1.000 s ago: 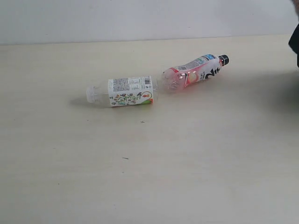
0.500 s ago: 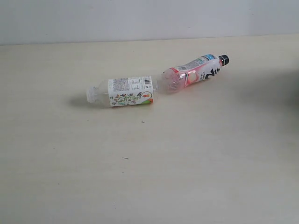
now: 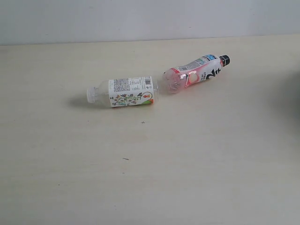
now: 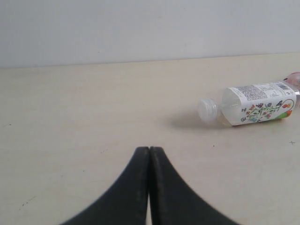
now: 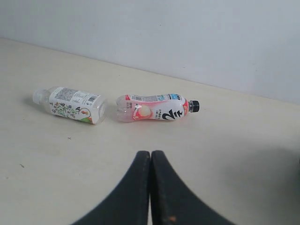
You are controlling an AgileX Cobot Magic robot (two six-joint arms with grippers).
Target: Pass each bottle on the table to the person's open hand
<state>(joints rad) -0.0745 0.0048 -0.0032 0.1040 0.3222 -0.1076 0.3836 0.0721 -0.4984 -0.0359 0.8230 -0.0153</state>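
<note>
Gone from the far right edge is the dark shape. Floral white-capped bottle (image 3: pixel 124 92) and pinkish black-capped bottle (image 3: pixel 194 71) lie just beside each other, mid-table (image 3: pixel 187 164). Left gripper (image 4: pixel 149 157) and right gripper (image 5: pixel 150 159) are pressed together, empty. Between handovers: next, one must open and reach a bottle.

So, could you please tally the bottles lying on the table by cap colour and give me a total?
White-capped bottle: 1
Black-capped bottle: 1
Total: 2
</note>
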